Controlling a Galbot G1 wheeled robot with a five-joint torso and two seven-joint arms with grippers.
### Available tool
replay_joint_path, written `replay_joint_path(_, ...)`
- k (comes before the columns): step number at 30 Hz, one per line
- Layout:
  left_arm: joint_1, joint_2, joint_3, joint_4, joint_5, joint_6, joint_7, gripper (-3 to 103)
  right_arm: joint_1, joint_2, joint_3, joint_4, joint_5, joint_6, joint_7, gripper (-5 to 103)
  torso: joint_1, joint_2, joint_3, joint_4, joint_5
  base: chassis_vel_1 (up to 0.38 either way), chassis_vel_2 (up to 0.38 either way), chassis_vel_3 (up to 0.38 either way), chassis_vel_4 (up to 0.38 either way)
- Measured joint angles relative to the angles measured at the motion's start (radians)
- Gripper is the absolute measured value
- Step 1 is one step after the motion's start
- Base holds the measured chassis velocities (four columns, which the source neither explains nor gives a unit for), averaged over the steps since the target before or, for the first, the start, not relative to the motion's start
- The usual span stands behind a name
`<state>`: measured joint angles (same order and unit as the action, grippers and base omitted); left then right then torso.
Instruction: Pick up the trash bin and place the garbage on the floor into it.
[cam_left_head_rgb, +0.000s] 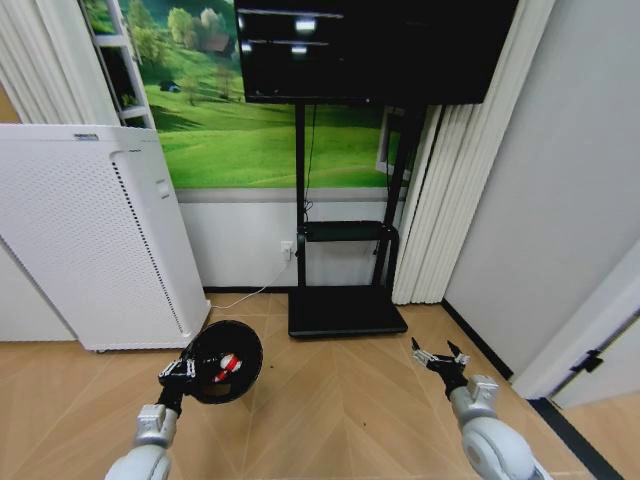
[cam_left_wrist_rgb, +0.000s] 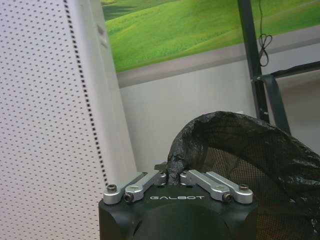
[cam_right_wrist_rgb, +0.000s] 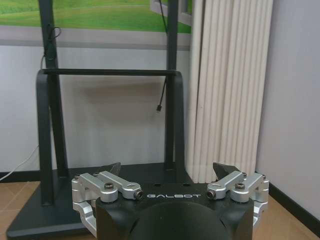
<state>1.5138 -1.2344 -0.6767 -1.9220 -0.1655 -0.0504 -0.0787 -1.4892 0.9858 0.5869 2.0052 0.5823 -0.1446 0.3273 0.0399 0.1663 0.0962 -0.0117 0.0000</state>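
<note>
Head view puts the left hand low at seven o'clock, pinched tight on the rim of the trash bin, which hangs off the floor with its round mouth tipped up toward the camera. From the left wrist the fingers meet on a fold of the black liner at the lip, and the bin's mesh wall swells away beyond them. Just inside the mouth, at the bin's centre, sits a small red-and-white piece of the garbage, so at least one item already lies within. The bin extends from the left hand toward two o'clock, its long axis leaning away from the wrist, and I judge that any further drop has to come down through that upturned opening.

Across at five o'clock the right hand hovers above bare parquet with its jaws spread wide and nothing between them; it is well apart from the bin, so the left arm alone carries the load. Beyond the hands stand a white perforated appliance at nine o'clock and a black screen stand at twelve.

How deep the bin's contents go is hidden by its dark interior, and no bottle can be made out on the stretch of floor in sight
</note>
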Motion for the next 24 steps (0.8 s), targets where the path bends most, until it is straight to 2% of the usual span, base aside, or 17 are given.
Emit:
replay_joint_path(4, -0.002, -0.001, 0.004, 0.003, 0.0, 0.0, 0.0, 7, 0.0, 0.0, 0.0, 0.0, 0.0, 0.0, 0.0, 100, 0.0, 0.0, 0.0, -0.0001, -0.0007, 0.256, 0.254, -0.281, -0.271)
replay_joint_path(7, -0.003, -0.002, 0.005, 0.005, 0.002, -0.001, 0.0, 7, 0.0, 0.0, 0.0, 0.0, 0.0, 0.0, 0.0, 100, 0.0, 0.0, 0.0, 0.0003, 0.001, 0.317, 0.317, -0.299, -0.303)
replay_joint_path(8, -0.003, -0.002, 0.006, 0.007, 0.002, -0.002, 0.0, 7, 0.0, 0.0, 0.0, 0.0, 0.0, 0.0, 0.0, 100, 0.0, 0.0, 0.0, 0.0002, -0.0008, 0.29, 0.328, -0.295, -0.29)
replay_joint_path(9, -0.003, -0.003, 0.007, 0.009, 0.003, -0.002, 0.0, 7, 0.001, 0.0, 0.0, 0.0, 0.0, 0.001, 0.0, 100, 0.0, 0.0, 0.0, 0.0001, -0.0011, 0.248, 0.248, -0.295, -0.236)
replay_joint_path(13, -0.003, -0.005, 0.008, 0.012, 0.006, -0.005, -0.001, 7, 0.001, 0.0, -0.001, 0.0, 0.0, 0.001, 0.0, 100, 0.0, 0.0, 0.0, 0.0002, -0.0004, 0.185, 0.191, -0.21, -0.216)
replay_joint_path(24, 0.001, -0.019, 0.021, 0.014, 0.017, -0.007, 0.001, 7, 0.001, 0.0, -0.001, -0.001, 0.0, 0.001, 0.0, 100, 0.0, 0.0, 0.0, -0.0003, 0.0003, -0.025, -0.036, 0.031, 0.026)
